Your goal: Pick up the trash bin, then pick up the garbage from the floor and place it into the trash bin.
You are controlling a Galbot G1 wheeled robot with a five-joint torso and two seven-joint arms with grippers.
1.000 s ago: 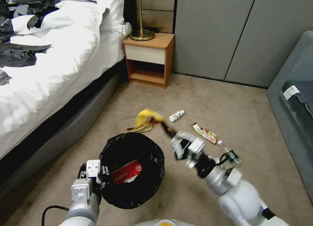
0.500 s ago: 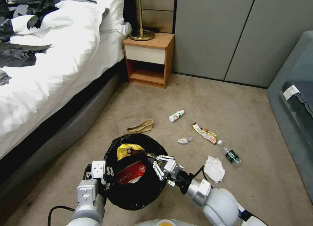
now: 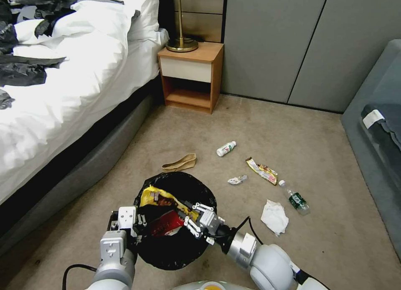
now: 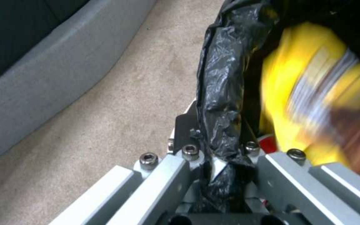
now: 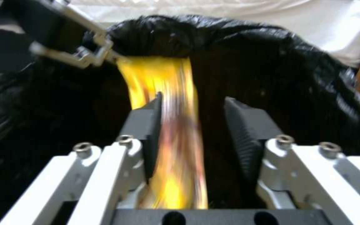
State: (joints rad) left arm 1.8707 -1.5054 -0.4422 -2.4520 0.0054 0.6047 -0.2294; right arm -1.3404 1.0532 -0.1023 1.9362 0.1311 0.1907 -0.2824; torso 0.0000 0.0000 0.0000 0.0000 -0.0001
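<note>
The left gripper (image 3: 135,228) is clenched on the black-lined rim of the bin (image 3: 167,256), which it holds just above the floor (image 3: 250,127) beside the bed (image 3: 62,93). A yellow wrapper (image 3: 161,197) and a red carton (image 3: 167,224) lie inside. The right gripper (image 3: 189,217) reaches over the bin's mouth, its pads (image 5: 153,125) parted with the wrapper between them. On the floor lie brown paper (image 3: 179,162) just behind the bin and, farther right, a white bottle (image 3: 226,148), a scrap (image 3: 237,180), another wrapper (image 3: 262,171), a clear bottle (image 3: 294,197) and a tissue (image 3: 274,217)

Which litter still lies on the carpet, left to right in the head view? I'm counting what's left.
Brown paper, small white bottle, crumpled scrap, snack wrapper, white tissue, clear bottle.
</note>
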